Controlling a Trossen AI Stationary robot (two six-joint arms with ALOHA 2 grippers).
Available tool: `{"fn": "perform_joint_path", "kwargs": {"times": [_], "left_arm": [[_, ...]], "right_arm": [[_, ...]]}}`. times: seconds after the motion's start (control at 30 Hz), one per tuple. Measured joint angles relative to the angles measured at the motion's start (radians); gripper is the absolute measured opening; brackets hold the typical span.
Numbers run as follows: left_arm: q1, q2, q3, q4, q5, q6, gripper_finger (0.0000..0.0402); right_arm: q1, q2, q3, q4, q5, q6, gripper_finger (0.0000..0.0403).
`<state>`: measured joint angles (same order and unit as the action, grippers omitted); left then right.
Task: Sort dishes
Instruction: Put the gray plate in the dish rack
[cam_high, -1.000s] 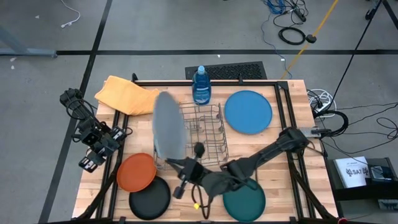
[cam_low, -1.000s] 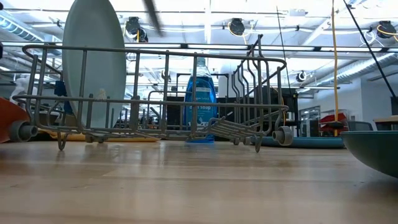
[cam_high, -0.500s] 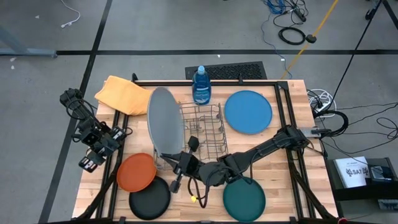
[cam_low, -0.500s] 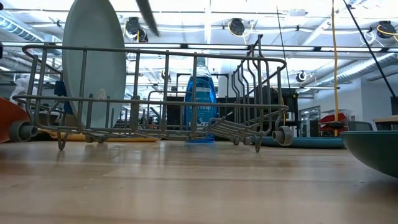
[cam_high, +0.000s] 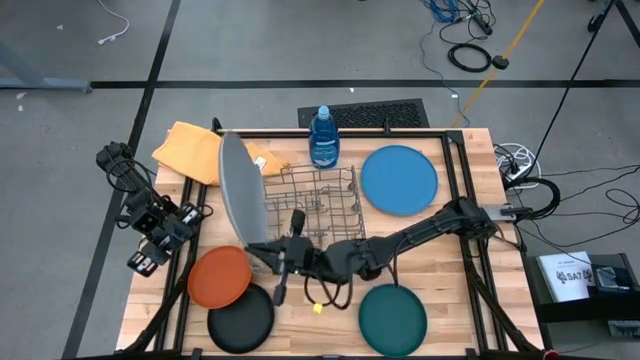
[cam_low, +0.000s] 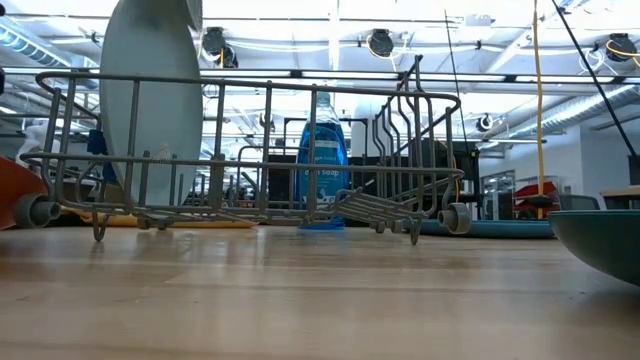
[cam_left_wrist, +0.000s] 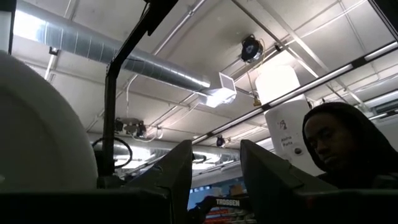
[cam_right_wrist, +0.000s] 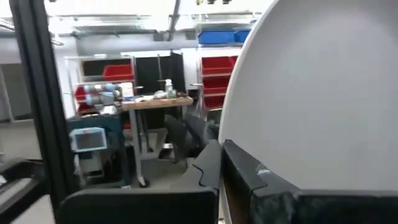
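- Right gripper (cam_high: 262, 250) reached across to the left near corner of the wire rack (cam_high: 325, 205), fingers clamped together on the lower rim of the grey plate (cam_high: 236, 198).
- Grey plate held upright on its edge, in the air well above the left end of the wire rack; in the low view another plate seemingly between the wires there, though full seating hard to confirm.
- Left gripper (cam_high: 150, 250) parked beyond the left edge of the table (cam_high: 450, 320), fingers apart with nothing between them, pointing up toward the ceiling in the left wrist view.
- Other plates flat on the table: orange plate (cam_high: 220, 277) and black plate (cam_high: 241, 318) at the near left, touching or slightly overlapping; dark teal plate (cam_high: 392, 319) at the near right; blue plate (cam_high: 399, 180) at the far right beside the wire rack.
- Blue soap bottle (cam_high: 323, 137) and yellow cloth (cam_high: 195, 150) at the far side, not part of the job.
- Step in hand, by judgement: setting the grey plate into a slot of the wire rack.
- Next move likely calls for lowering until the rim sits between the wires, then releasing gently so no tipping, and going for a flat plate.
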<state>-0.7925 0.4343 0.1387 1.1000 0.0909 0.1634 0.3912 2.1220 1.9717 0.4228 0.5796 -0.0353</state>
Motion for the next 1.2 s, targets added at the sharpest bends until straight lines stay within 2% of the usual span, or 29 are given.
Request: {"fn": "perform_joint_path", "kwargs": {"times": [0.13, 0.37, 0.47, 0.57, 0.83, 1.2], "left_arm": [[0.000, 0.000, 0.000, 0.000, -0.008, 0.000, 0.0137], [0.000, 0.000, 0.000, -0.001, -0.035, -0.001, 0.0137], [0.000, 0.000, 0.000, -0.003, -0.046, 0.000, 0.0137], [0.000, 0.000, 0.000, -0.009, -0.060, 0.001, 0.0137], [0.000, 0.000, 0.000, -0.030, -0.160, 0.027, 0.0137], [0.000, 0.000, 0.000, -0.044, -0.172, 0.036, 0.0137]], "right_arm": [[-0.005, -0.028, -0.119, 0.056, 0.044, 0.046, 0.0000], [-0.022, -0.079, -0.541, 0.650, 0.049, 0.154, 0.0000], [-0.021, -0.079, -0.648, 0.789, 0.052, 0.211, 0.0000], [-0.025, -0.075, -0.687, 0.822, 0.050, 0.285, 0.0000], [-0.043, -0.065, -0.687, 0.837, -0.009, 0.324, 0.0000], [-0.057, -0.047, -0.686, 0.843, -0.007, 0.404, 0.0000]]}}
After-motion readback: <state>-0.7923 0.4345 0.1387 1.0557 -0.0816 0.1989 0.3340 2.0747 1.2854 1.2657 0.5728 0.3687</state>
